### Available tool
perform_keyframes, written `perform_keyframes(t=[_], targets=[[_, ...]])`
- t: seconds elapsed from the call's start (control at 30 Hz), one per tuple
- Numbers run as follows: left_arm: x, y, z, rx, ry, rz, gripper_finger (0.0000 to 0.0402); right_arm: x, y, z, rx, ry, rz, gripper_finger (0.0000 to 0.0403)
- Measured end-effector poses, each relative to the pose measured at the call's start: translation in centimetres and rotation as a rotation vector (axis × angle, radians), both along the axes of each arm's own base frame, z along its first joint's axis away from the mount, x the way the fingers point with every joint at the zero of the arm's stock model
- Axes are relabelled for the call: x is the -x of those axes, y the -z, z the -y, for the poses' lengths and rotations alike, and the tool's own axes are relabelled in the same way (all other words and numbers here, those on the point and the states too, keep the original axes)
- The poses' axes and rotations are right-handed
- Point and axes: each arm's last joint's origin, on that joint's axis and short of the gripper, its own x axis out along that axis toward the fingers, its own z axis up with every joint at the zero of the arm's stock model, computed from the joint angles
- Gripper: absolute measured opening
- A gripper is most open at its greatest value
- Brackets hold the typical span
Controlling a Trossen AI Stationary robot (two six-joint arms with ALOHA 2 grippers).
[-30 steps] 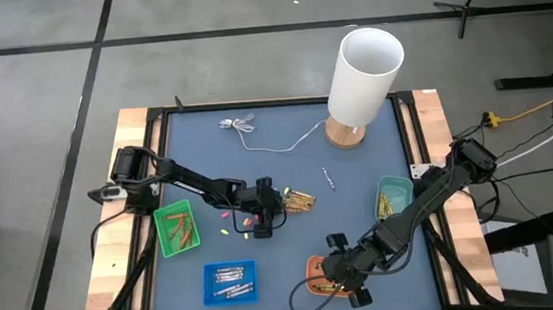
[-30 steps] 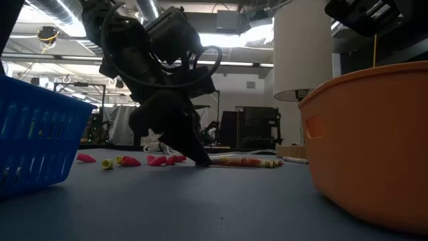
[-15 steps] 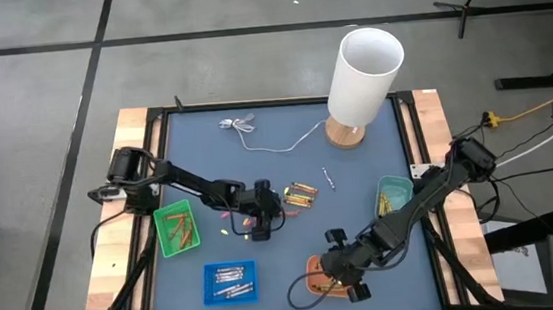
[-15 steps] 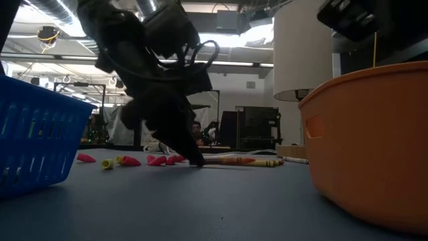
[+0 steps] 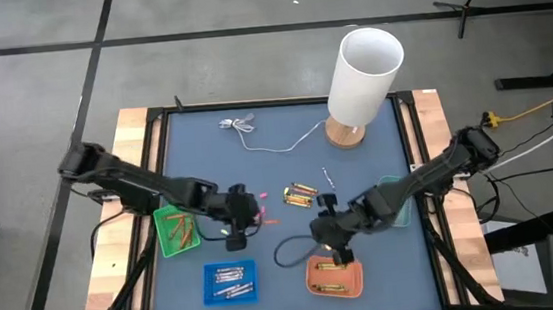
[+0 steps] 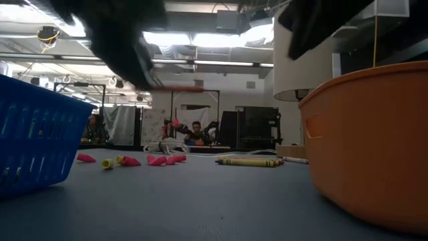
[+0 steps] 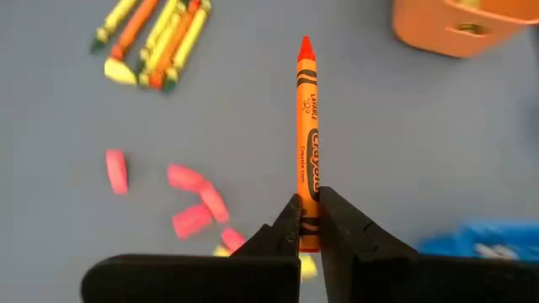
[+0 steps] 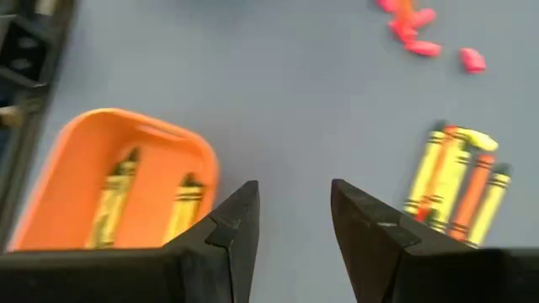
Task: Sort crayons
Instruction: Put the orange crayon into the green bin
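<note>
The left claw (image 7: 310, 229) is clamped on an orange crayon (image 7: 306, 135) above the worktop (image 5: 358, 168); the right claw (image 8: 295, 215) stands apart over the orange tray (image 8: 84, 168).

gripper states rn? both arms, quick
Left gripper: shut on an orange crayon, lifted over the table.
Right gripper: open, holding nothing, between the orange tray and the loose crayon pile.

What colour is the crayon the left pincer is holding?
Orange with a red-orange tip; the crayon in the left pincer shows best in the left wrist view.
</note>
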Motion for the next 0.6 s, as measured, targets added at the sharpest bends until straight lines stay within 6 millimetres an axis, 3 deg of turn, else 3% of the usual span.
perform_keyframes(t=[0.3, 0.6], targets=[[7.4, -4.2, 2.0, 0.192, -0.169, -0.159, 0.0005, -2.0, 0.3, 4.6, 0.017, 0.133, 0.001, 0.0147], [12.9, -4.8, 3.2, 0.297, -0.447, -0.399, 0.0005, -2.7, 0.3, 7.6, 0.016, 0.224, 0.003, 0.0147]])
